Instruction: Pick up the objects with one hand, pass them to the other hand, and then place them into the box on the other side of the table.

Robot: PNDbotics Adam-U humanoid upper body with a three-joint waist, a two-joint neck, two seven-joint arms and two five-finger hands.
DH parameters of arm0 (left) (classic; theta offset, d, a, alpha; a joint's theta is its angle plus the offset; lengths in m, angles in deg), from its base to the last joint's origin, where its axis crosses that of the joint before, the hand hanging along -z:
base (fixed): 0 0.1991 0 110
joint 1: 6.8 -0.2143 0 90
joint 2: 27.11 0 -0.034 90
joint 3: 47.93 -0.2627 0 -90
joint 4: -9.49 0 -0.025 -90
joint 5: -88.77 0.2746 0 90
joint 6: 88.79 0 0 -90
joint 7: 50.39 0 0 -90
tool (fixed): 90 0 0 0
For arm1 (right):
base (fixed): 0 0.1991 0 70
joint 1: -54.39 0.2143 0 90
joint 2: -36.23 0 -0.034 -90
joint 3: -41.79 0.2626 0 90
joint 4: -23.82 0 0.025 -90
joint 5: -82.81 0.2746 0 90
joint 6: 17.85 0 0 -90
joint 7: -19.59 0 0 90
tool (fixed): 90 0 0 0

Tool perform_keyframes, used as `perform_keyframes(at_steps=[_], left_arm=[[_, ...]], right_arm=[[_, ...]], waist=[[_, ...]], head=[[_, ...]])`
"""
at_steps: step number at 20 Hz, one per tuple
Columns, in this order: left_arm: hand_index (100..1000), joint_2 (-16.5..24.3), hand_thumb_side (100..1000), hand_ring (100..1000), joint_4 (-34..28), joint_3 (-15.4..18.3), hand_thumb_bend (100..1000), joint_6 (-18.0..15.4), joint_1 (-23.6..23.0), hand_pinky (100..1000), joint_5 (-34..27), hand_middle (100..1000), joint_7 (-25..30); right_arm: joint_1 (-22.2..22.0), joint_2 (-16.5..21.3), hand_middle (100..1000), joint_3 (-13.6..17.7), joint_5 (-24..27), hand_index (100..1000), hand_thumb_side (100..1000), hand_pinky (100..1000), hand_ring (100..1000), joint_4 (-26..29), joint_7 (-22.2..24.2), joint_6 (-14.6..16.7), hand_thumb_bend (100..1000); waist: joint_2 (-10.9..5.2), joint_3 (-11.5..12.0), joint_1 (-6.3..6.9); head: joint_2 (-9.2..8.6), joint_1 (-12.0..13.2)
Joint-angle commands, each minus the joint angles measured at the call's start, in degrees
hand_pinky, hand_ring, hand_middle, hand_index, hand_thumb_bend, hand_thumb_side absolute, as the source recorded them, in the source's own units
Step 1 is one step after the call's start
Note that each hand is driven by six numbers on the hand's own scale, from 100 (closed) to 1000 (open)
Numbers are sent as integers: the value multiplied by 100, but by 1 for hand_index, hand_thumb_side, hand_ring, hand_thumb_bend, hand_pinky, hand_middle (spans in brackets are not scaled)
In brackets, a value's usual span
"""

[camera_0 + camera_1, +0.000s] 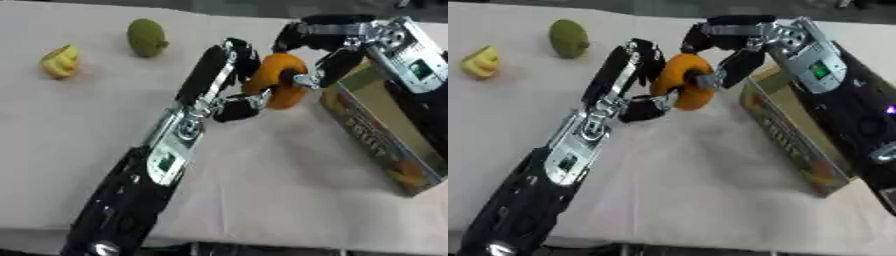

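Note:
An orange fruit-shaped object point(278, 80) hangs above the table between both hands. My left hand point(219, 75) comes up from the lower left, its fingers and thumb curled round the object's left side. From the upper right my right hand point(325, 47) reaches in, fingers bent round the object's top and right side. Just right of the hands stands the open cardboard box point(385, 145) with a printed side wall. A green oval fruit point(146, 37) and a yellow piece point(59, 61) lie at the table's far left.
A pale cloth covers the table point(289, 200). Its front edge runs along the bottom of the views. The box lies askew near the right edge.

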Motion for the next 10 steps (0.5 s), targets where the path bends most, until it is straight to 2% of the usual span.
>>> perform_keyframes(at_steps=[1,10], left_arm=[[420,-72,100,340,-28,41,100,40,132,279,35,343,-67],[465,-27,100,368,-83,37,100,168,109,316,-35,374,-278]], right_arm=[[67,167,330,101,139,421,124,710,397,227,179,-4,100],[28,247,272,237,64,357,155,626,311,253,179,-95,100]], waist=[[-14,-10,-61],[-44,-38,-38]], head=[[-12,-3],[-12,-82]])
